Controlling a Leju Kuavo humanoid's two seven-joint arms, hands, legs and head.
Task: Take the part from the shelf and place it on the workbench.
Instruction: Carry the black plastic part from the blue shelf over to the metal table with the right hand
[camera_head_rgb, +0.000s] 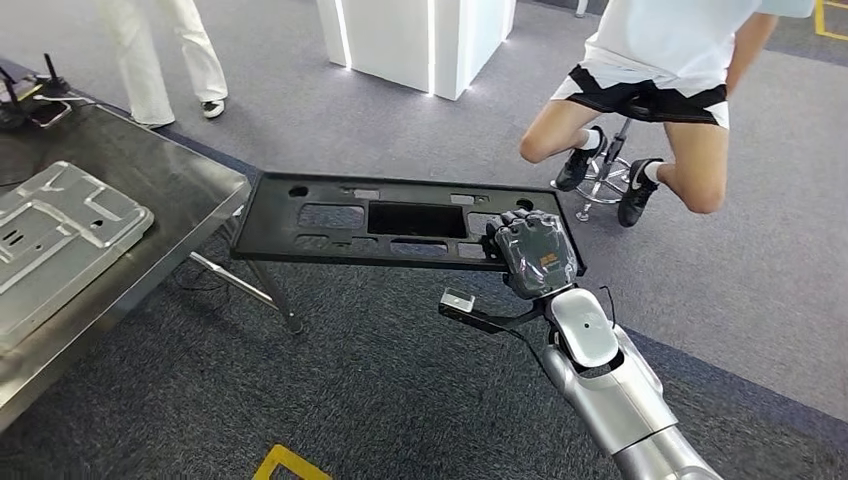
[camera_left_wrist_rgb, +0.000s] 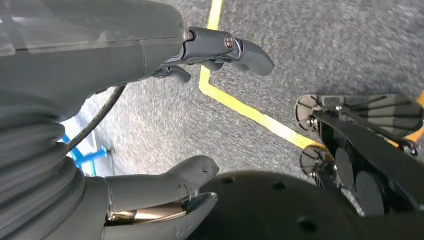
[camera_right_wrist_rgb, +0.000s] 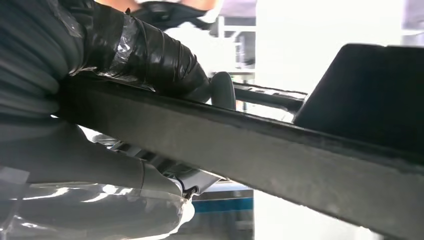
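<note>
Your right hand (camera_head_rgb: 537, 253) grips the long flat black plastic panel (camera_head_rgb: 380, 220) at one end, beside the grey metal worktop (camera_head_rgb: 170, 175); your left hand (camera_left_wrist_rgb: 150, 100) hangs with fingers (camera_left_wrist_rgb: 252, 52) apart, holding nothing.

workbench (camera_head_rgb: 190, 190) edge left | metal panel (camera_head_rgb: 60, 225) on it | seated person (camera_head_rgb: 650, 90) ahead

You will find no text, brand name or number that can be read in these views. The nearest thing to a label is a small orange mark on the back of the right hand (camera_head_rgb: 536, 255), too small and blurred to make out. The yellow lines (camera_left_wrist_rgb: 243, 108) on the grey carpet in the left wrist view are plain painted floor markings and carry no lettering or figures.
</note>
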